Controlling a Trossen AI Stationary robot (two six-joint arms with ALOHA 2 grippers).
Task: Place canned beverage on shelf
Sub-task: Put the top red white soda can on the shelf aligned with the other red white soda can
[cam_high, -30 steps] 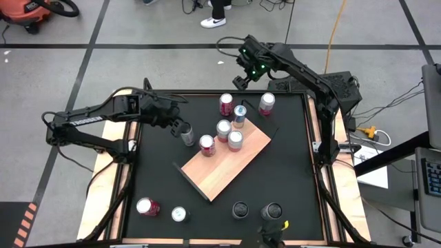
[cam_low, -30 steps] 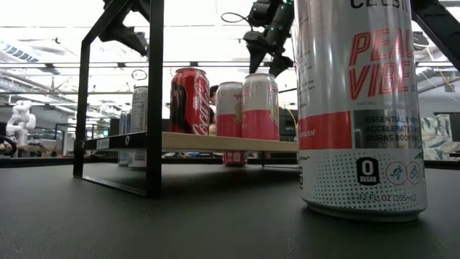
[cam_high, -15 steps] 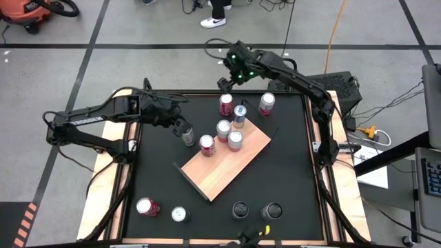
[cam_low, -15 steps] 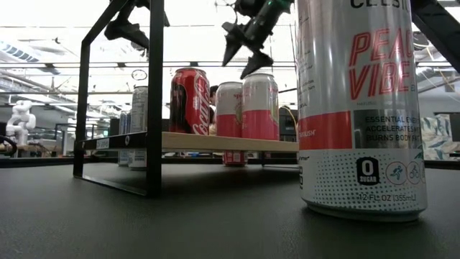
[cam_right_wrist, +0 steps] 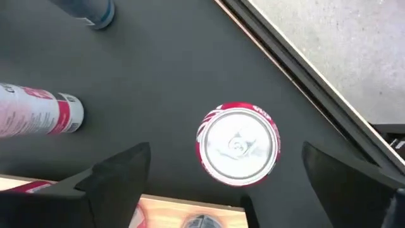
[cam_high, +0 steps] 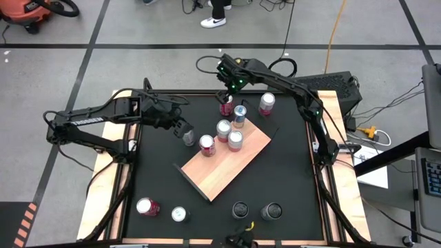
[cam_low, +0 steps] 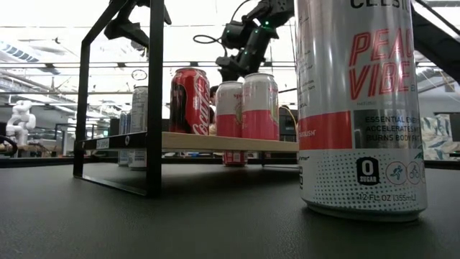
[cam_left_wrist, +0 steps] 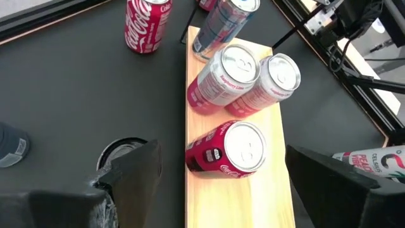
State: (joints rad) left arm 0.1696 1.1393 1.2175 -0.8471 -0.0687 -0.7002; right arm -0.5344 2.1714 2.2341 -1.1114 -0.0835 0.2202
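The shelf (cam_high: 231, 165) is a light-brown board with a black edge, set on a black frame (cam_low: 154, 108) in the middle of the table. Three cans stand on it: a red one (cam_left_wrist: 231, 152) and two pink-and-white ones (cam_left_wrist: 250, 79). A slim can (cam_high: 239, 115) stands at its far end. A red can (cam_right_wrist: 239, 147) stands upright on the black tabletop just beyond the shelf. My right gripper (cam_right_wrist: 226, 152) hangs open above it, one finger on either side, apart from it. My left gripper (cam_left_wrist: 223, 151) is open and empty, high over the shelf's left edge (cam_high: 182, 129).
A dark-topped can (cam_left_wrist: 120, 152) stands on the table beside the shelf, under my left gripper. A pink-and-white can (cam_high: 267, 103) stands at the far right. Two cans (cam_high: 147, 207) stand at the near left and two dark ones (cam_high: 271, 211) at the near edge. A tall can (cam_low: 359, 108) fills the low view's right.
My right gripper has swung toward the table's left edge and come down, from beyond the far edge to a place right above the red can behind the shelf. Its fingers stay open.
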